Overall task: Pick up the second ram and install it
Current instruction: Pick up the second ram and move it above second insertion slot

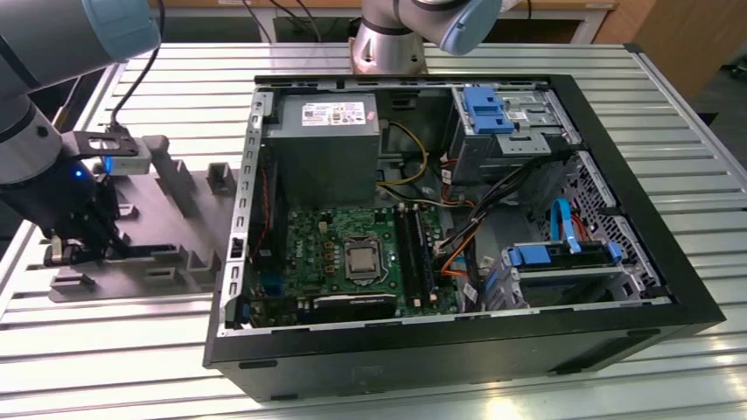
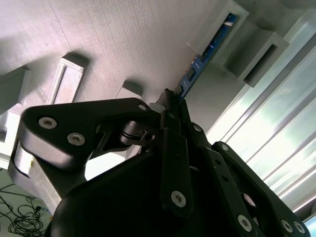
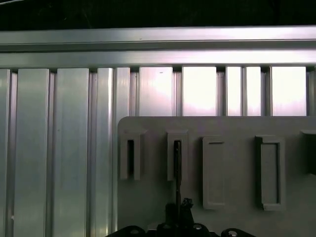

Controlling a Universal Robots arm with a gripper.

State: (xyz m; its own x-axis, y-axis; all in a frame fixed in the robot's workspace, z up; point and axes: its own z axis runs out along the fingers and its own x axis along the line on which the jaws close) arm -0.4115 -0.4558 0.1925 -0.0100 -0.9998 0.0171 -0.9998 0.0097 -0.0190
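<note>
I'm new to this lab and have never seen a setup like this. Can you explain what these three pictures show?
It is one robot arm working at a slatted metal table. The exterior view looks at the whole bench from off the arm: an open computer case with its motherboard showing, and at that view's left a grey holder. The two wrist views come from cameras riding on the arm, looking past its gripper. The gripper is down at the holder and looks shut on the second ram, a slim memory stick with blue-green marks standing on edge in one of the holder's slotted blocks.
</note>
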